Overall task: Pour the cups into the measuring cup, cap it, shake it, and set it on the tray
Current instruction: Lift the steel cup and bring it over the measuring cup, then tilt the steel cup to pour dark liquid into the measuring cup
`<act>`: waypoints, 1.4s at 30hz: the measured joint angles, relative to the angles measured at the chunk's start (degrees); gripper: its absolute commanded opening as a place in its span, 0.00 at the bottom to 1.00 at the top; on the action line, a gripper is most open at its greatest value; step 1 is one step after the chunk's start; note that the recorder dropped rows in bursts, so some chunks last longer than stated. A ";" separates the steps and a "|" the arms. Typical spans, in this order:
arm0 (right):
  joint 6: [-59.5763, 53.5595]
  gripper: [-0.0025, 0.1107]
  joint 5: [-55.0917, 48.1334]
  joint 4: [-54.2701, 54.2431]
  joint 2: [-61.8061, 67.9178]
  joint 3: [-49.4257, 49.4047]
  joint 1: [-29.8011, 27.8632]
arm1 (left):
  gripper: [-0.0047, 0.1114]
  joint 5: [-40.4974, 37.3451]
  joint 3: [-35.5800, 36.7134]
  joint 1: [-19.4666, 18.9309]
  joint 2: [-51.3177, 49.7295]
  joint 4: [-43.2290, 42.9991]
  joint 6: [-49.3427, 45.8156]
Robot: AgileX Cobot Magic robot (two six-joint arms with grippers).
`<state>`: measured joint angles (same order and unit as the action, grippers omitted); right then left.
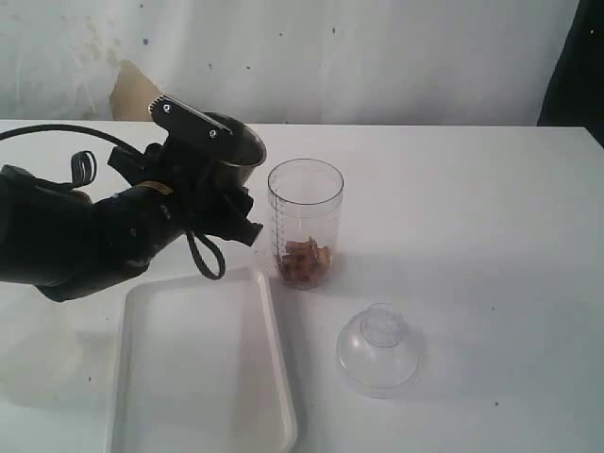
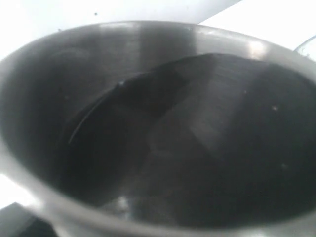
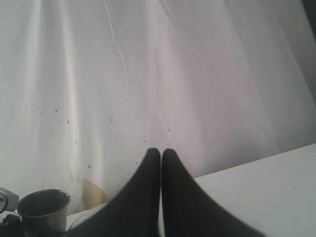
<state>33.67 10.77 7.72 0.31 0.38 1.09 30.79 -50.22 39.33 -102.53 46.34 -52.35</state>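
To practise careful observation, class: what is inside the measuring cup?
Brown chunks lie heaped at the bottom of the open measuring cup; above them it looks empty. Pieces behind the front ones are hidden.

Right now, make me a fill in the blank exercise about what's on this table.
The steel tumbler is held by the ____ gripper.
The brown pieces sit at the ____ of the measuring cup.
The right gripper is ____.
In the exterior view, the cap lies ____ of the tray.
Missing: left; bottom; shut; right.
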 measured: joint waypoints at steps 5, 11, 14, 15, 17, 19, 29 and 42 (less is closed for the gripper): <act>0.00 0.02 0.00 0.00 0.00 0.00 0.00 | 0.04 0.00 0.00 0.00 0.00 0.00 -2.17; 0.00 0.02 0.00 0.00 0.00 0.00 0.00 | 0.04 -0.14 0.00 0.00 0.17 0.00 -4.03; 0.00 0.02 0.00 0.00 0.00 0.00 0.00 | 0.04 -1.90 -0.49 0.00 0.70 0.13 -5.12; 0.00 0.02 0.00 0.00 0.00 0.00 0.00 | 0.04 -2.58 -1.17 0.00 0.79 0.13 -5.66; 0.00 0.02 0.00 0.00 0.00 0.00 0.00 | 0.04 -3.79 -2.49 0.00 0.82 0.13 -6.90; 0.00 0.02 0.00 0.00 0.00 0.00 0.00 | 0.04 -4.65 -3.42 0.00 0.82 0.13 -7.55; 0.00 0.02 0.00 0.00 0.00 0.00 0.00 | 0.04 -5.06 -4.10 0.00 0.82 2.54 -17.07; 0.00 0.02 -0.12 0.00 0.00 0.00 0.00 | 0.04 -5.06 -4.14 0.00 0.82 5.68 -28.45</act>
<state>33.67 10.65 7.72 0.31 0.38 1.09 25.73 -54.36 39.33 -101.71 52.02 -80.80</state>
